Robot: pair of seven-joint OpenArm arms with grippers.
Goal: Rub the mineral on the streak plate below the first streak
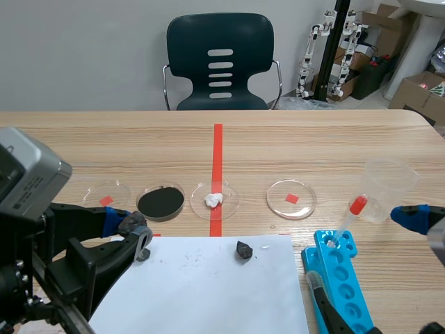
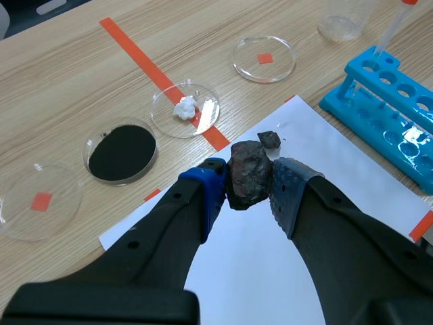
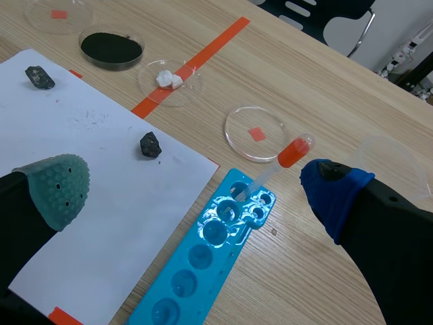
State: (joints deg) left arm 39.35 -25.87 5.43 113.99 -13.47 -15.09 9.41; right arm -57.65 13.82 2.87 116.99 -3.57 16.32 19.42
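**Left pincer (image 2: 249,186) clenched on the mineral (image 2: 247,172), above the sheet's far left corner**

Both pads (image 2: 289,189) press on opposite flanks of the mineral, a dark, reddish-brown lump with a rough, knobbly surface. It sits right at the fingertips, with part of it standing out beyond them. From the scene view the pincer hovers at the far left corner of the white sheet (image 1: 201,285), which seems to serve as the streak plate.

Judging by its look, the lump is hard, stiff and dense for its bulk. It is not slippery, but its uneven faces could let it pivot between the pads once it drags. A hold across the broadest part, as now, seems right, leaving a corner bare to rub. Thin edges may crumble under hard pressure.

Faint grey marks (image 1: 191,259) lie on the sheet just right of the pincer. Whether they are the first streak is hard to tell. If they are, the new rub belongs on their near side. The sheet looks thin and red tape seems to pin it, but it may still crease.

A small dark stone (image 1: 243,250) rests near the sheet's far edge. Beyond it on the worktop (image 1: 313,139) stand a dish of black powder (image 1: 160,202) and a dish of white lumps (image 1: 215,200).

The right pincer (image 3: 196,193) hangs released at the right, beside the blue rack (image 1: 341,278).
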